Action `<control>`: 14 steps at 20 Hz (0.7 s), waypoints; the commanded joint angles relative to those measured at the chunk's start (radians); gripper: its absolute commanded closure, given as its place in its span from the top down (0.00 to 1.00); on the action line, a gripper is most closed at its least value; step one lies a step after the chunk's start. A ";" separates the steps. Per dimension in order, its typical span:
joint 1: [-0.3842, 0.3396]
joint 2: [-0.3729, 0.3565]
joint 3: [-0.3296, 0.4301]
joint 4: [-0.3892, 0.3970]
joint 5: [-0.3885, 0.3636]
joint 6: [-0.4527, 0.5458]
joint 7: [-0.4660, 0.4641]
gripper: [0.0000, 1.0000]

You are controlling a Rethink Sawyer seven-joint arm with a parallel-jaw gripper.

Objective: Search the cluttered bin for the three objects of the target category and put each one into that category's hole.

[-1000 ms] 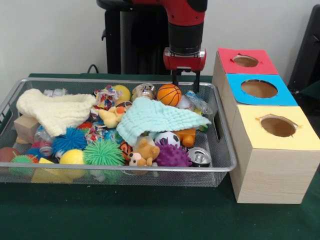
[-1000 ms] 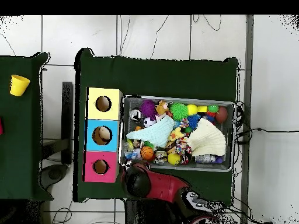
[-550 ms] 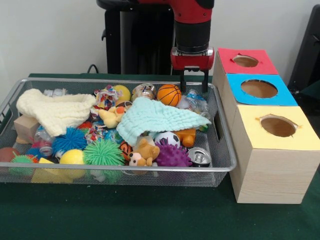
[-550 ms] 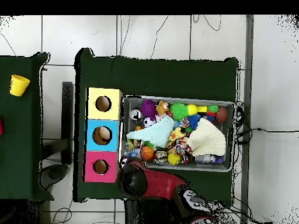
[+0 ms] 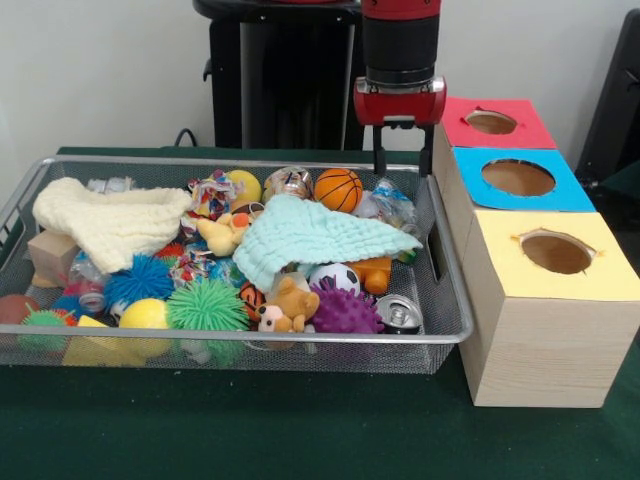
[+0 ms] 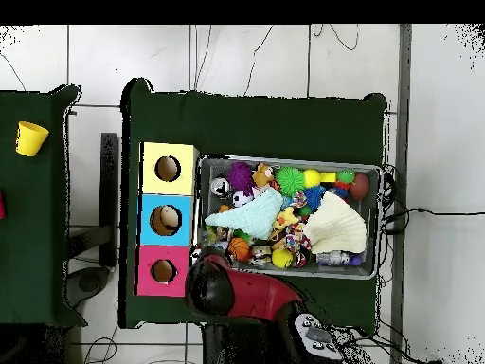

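My gripper hangs open and empty above the far right corner of the wire bin, right beside the red box. Just left of it and lower lie an orange basketball and crinkled clear plastic. A mint cloth covers the bin's middle, with a soccer ball, a teddy and a purple spiky ball in front of it. In the overhead view the arm hides the gripper at the bin's corner near the red box.
Three boxes with holes stand in a row beside the bin: red, blue and yellow. A cream cloth, a green spiky ball, a can and a wooden block also fill the bin. A yellow cup stands on another table.
The gripper has moved right and a little up in the front view, from behind the basketball to the bin's corner by the red box. It stays open; the objects have not moved.
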 commanded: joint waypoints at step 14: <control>0.002 0.101 -0.017 0.004 -0.072 -0.178 0.174 1.00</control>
